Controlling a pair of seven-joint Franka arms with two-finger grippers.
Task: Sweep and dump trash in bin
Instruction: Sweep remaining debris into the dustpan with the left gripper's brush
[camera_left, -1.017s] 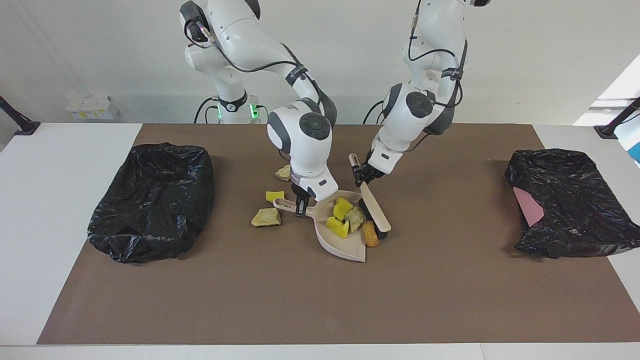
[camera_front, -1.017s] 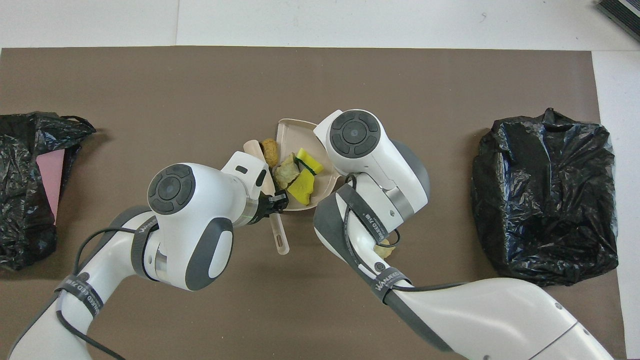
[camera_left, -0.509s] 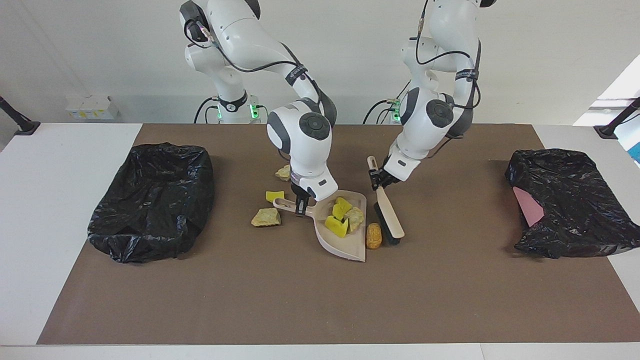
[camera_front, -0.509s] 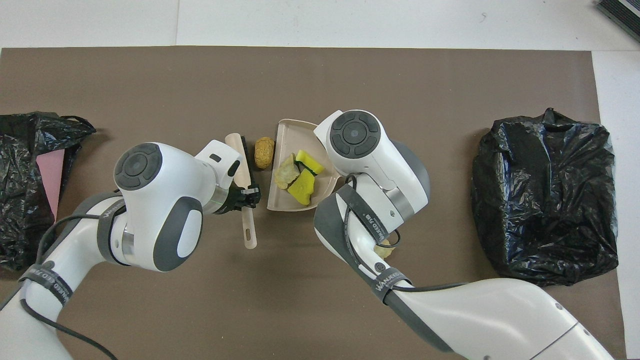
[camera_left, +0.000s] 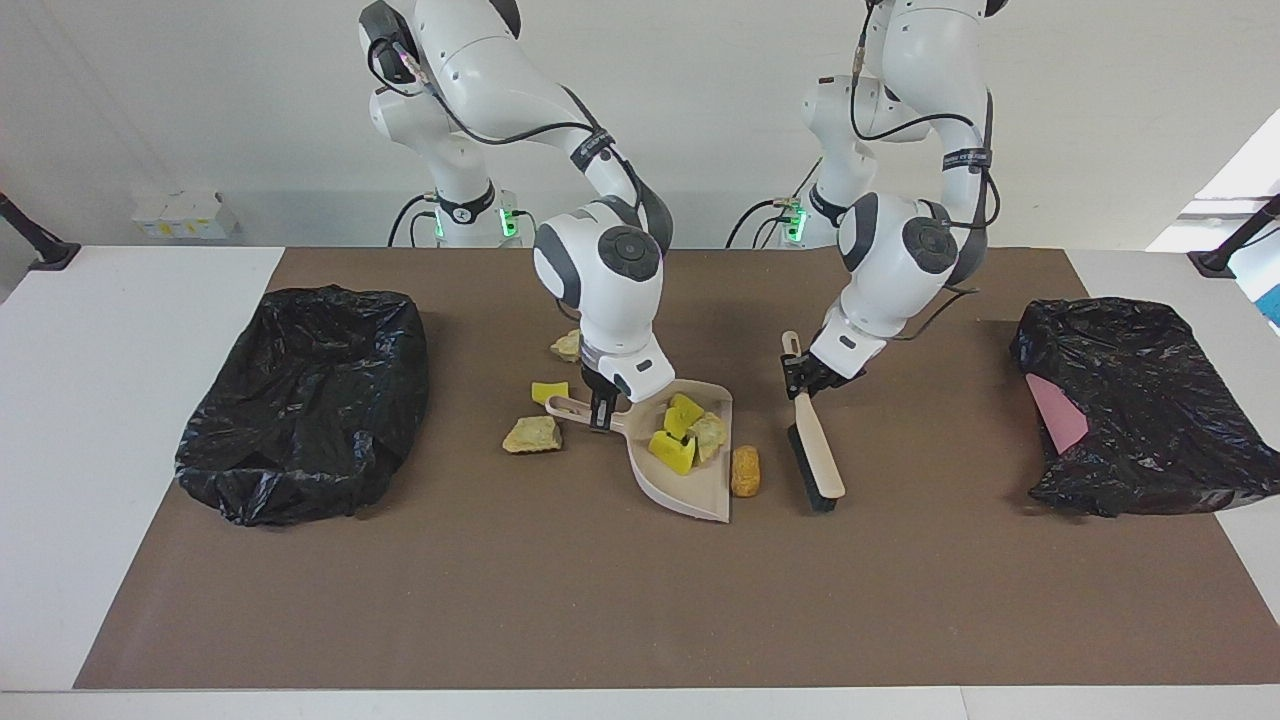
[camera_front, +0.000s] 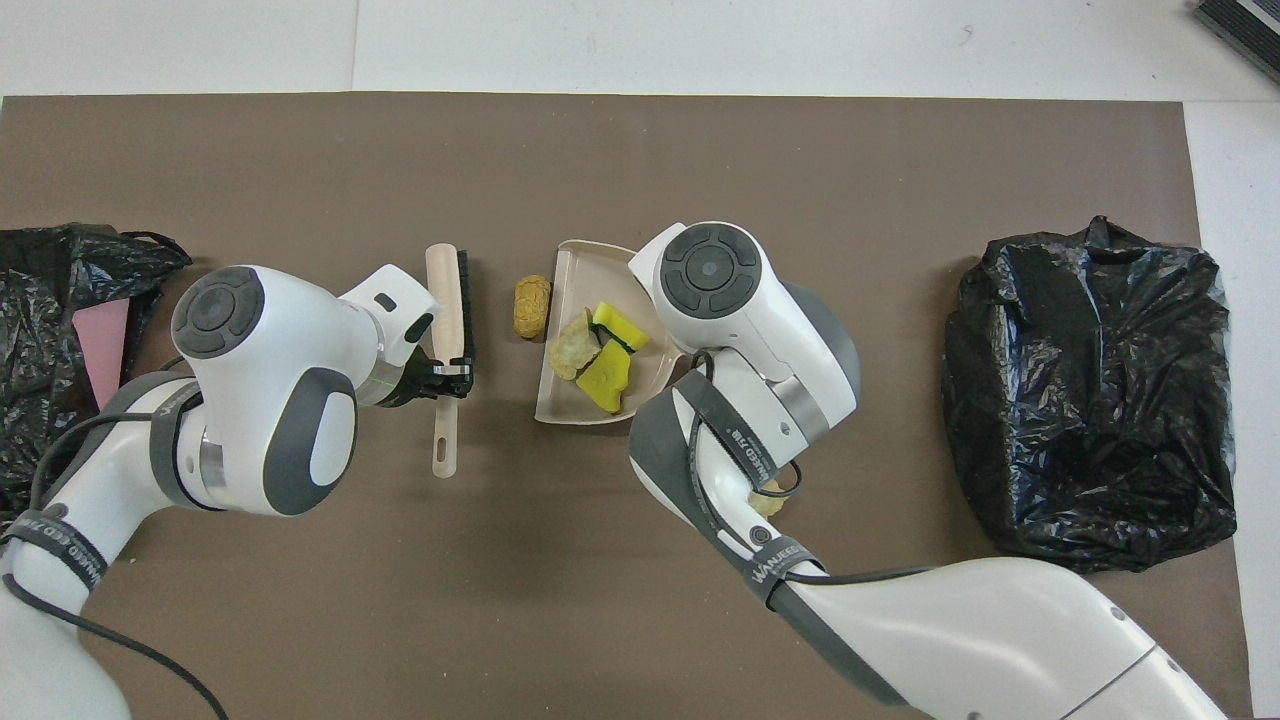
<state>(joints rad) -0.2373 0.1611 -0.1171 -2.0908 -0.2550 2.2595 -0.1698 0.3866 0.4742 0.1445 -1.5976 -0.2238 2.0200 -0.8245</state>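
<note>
Trash: two yellow sponge pieces (camera_left: 678, 434) and a pale tan rock-like chunk (camera_left: 711, 433) lie inside the beige plastic dustpan (camera_left: 690, 490). An orange-brown oval lump (camera_left: 744, 470) rests on the brown tabletop (camera_left: 600, 600) just beside the pan's open edge, between pan and brush. Near the pan's handle lie a small yellow sponge scrap (camera_left: 548, 391) and a tan chunk (camera_left: 532, 435); another tan chunk (camera_left: 567, 346) lies nearer the robots.

Right pincer (camera_left: 601, 414) is pinched on the dustpan handle, arm bent steeply down over it. Left pincer (camera_left: 800, 377) is clamped on the handle of the beige hand brush (camera_left: 818, 455), forearm angled down; the dark bristles appear to touch the tabletop, though contact is uncertain. Black bag-lined bins (camera_left: 305, 395) sit at both ends.
</note>
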